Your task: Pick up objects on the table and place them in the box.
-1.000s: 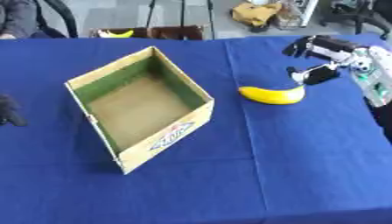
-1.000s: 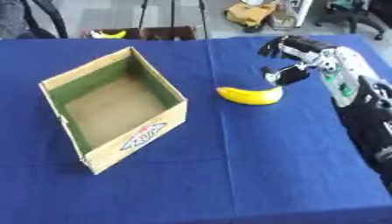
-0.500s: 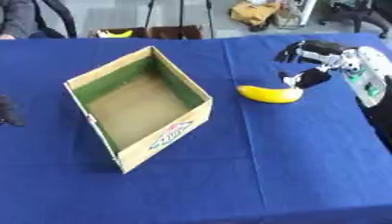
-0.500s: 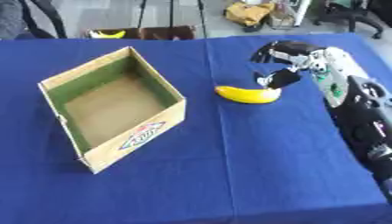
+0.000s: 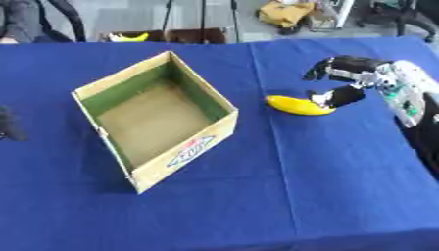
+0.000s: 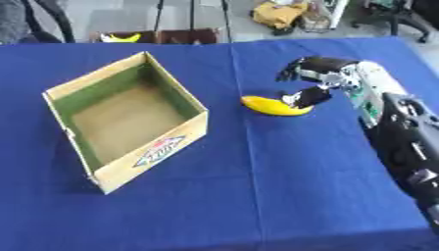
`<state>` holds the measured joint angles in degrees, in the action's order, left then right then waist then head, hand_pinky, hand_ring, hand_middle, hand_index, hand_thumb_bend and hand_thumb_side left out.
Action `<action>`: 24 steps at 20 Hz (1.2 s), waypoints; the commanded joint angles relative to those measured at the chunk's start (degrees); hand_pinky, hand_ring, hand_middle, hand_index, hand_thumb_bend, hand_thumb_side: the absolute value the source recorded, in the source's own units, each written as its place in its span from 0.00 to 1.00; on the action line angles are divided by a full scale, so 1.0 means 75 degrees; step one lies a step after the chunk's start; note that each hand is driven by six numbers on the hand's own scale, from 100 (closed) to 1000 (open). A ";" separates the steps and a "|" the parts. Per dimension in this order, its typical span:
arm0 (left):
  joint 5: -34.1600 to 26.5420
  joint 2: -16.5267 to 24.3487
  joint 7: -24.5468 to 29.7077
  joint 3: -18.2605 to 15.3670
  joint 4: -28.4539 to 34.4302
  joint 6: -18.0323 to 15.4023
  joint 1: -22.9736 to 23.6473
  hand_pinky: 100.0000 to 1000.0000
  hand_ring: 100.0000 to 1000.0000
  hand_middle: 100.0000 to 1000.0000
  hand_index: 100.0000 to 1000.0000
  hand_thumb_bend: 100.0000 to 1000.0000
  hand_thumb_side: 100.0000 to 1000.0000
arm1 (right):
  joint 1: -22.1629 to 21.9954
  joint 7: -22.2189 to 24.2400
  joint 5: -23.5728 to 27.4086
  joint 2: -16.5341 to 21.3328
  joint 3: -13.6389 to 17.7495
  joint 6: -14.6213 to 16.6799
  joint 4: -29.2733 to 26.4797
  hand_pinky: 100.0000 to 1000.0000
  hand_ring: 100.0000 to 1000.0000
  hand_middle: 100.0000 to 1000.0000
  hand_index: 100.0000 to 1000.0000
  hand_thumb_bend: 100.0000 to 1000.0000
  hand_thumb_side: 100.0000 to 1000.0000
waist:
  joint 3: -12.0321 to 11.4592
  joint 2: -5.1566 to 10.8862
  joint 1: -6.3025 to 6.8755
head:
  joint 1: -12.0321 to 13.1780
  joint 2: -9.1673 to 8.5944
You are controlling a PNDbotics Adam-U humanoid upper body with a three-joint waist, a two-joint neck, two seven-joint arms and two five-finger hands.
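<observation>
A yellow banana [image 5: 297, 105] lies on the blue tablecloth, right of an open cardboard box [image 5: 155, 118] with a green inner wall and nothing inside. My right hand [image 5: 345, 80] hovers at the banana's right end, open, its fingers arched above and the thumb [image 5: 341, 97] down beside the fruit's tip. Nothing is held. My left hand [image 5: 8, 124] shows only as a dark shape at the left edge, fingers unclear.
The blue table [image 5: 257, 196] stretches wide in front of the box. Beyond the far edge stand chair legs, a brown crate with another banana [image 5: 127, 37] and a yellow bag [image 5: 288, 11]. My right forearm [image 6: 403, 142] runs along the right side.
My right hand has moved left and down toward the banana, ending with its thumb at the fruit's right tip. The banana and box have stayed put.
</observation>
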<state>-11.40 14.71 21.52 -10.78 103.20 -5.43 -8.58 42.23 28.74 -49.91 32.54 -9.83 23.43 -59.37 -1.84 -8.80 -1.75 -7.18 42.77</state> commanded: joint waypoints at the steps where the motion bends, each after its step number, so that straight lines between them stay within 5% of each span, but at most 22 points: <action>1: -0.0002 0.0178 0.0013 -0.0007 0.0120 0.0002 -0.0056 0.48 0.40 0.48 0.61 0.14 1.00 | 0.0061 0.0023 -0.0160 0.0258 -0.0001 0.0077 -0.0123 0.69 0.78 0.76 0.86 0.00 0.67 | 0.0000 0.0106 0.0013 | -0.0023 0.0016; 10: -0.0020 0.0167 0.0031 0.0022 0.0114 -0.0015 -0.0040 0.48 0.39 0.48 0.61 0.13 1.00 | -0.0012 -0.0600 -0.0587 0.0037 0.0135 0.0118 0.0251 0.68 0.77 0.75 0.85 0.00 0.53 | -0.0052 0.0129 0.0077 | -0.0091 0.0033; 24: -0.0033 0.0158 0.0058 0.0055 0.0099 -0.0054 -0.0025 0.48 0.39 0.48 0.61 0.13 1.00 | -0.0010 -0.0957 -0.1272 -0.0206 0.0099 0.0376 0.0621 0.69 0.78 0.76 0.86 0.00 0.58 | -0.0141 0.0139 0.0137 | -0.0171 0.0089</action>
<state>-11.47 14.70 21.86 -10.42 103.20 -5.76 -8.48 41.30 21.72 -58.79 29.96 -9.54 26.01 -54.40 -2.84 -8.74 -0.80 -8.26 43.07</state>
